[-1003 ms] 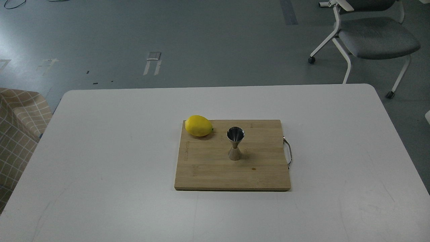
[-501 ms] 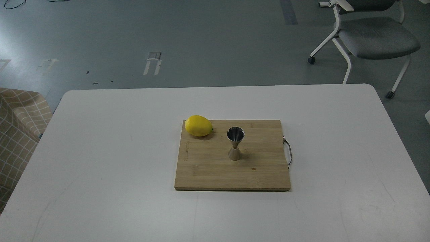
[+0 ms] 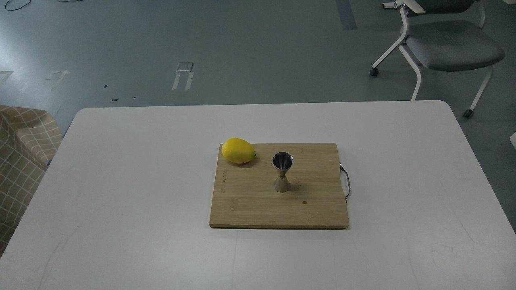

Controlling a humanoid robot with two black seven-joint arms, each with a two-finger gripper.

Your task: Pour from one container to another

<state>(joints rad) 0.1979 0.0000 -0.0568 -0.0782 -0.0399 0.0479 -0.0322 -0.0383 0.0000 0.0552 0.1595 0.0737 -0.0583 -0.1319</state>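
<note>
A shiny steel jigger (image 3: pixel 282 171), hourglass-shaped, stands upright near the middle of a wooden cutting board (image 3: pixel 258 205) on the white table (image 3: pixel 121 181). Its open upper cone faces up. The clear glass tumbler is nowhere in the head view. Neither of my arms nor either gripper shows in this view.
A yellow lemon (image 3: pixel 238 150) lies on the board's far left corner. The board has a metal handle (image 3: pixel 345 182) on its right side. Beyond the table, a grey office chair (image 3: pixel 443 40) stands at the far right and a checked cushion (image 3: pixel 20 161) sits at the left.
</note>
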